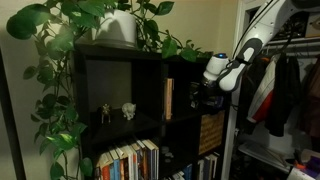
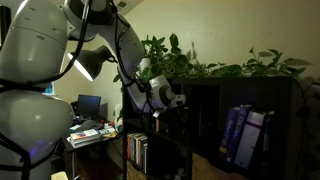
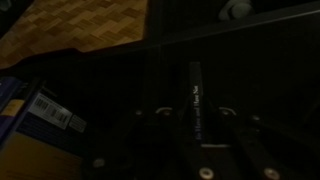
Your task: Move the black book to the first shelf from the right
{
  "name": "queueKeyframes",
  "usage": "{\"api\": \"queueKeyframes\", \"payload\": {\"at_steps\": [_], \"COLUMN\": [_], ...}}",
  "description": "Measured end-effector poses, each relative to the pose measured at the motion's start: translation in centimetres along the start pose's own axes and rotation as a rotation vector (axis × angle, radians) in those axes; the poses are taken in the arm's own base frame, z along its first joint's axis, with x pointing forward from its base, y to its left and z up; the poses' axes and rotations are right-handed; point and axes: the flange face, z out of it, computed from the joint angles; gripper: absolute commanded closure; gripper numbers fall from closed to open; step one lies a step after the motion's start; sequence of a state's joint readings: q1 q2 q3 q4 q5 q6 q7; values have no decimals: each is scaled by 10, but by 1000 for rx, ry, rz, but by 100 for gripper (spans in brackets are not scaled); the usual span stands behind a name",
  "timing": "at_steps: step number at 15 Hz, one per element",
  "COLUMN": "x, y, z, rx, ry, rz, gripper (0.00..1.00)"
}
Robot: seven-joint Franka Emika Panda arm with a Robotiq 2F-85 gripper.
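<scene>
In the wrist view the black book (image 3: pixel 196 90) appears as a slim dark spine with pale lettering, running lengthwise between my two fingers. My gripper (image 3: pixel 196 118) is shut on it at its near end. In an exterior view the gripper (image 1: pixel 207 97) reaches into the upper right compartment of the dark shelf unit (image 1: pixel 150 52), right of a tan-spined book (image 1: pixel 168 98); the black book is lost in shadow there. Seen from the side, the gripper (image 2: pixel 172 100) is at the front of the shelf unit (image 2: pixel 240 90).
A blue book with a yellow label (image 3: pixel 35 108) lies at the lower left of the wrist view, and a woven basket (image 3: pixel 90 25) is above it. Small figurines (image 1: pixel 116 112) stand in the upper left compartment, books (image 1: pixel 130 162) fill the one below, and a leafy plant (image 1: pixel 120 20) sits on top.
</scene>
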State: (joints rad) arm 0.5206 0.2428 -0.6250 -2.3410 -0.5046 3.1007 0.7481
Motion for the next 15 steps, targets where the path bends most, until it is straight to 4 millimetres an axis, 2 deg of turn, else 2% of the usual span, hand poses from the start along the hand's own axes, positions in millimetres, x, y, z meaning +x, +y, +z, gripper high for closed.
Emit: {"api": "queueKeyframes", "payload": {"at_steps": [3,9,10,12,15], "x": [-7,-48,-54,-64,-66], "y": [8,17,17,18,18], "z": [-14,-33,-36,-44,-49], "rx": [14,56,65,81,90], "ry": [-4,-64,-72,-81,-84], "rz": [2,-2,-5,-15,-11], "gripper": [91,91,82,82,82]}}
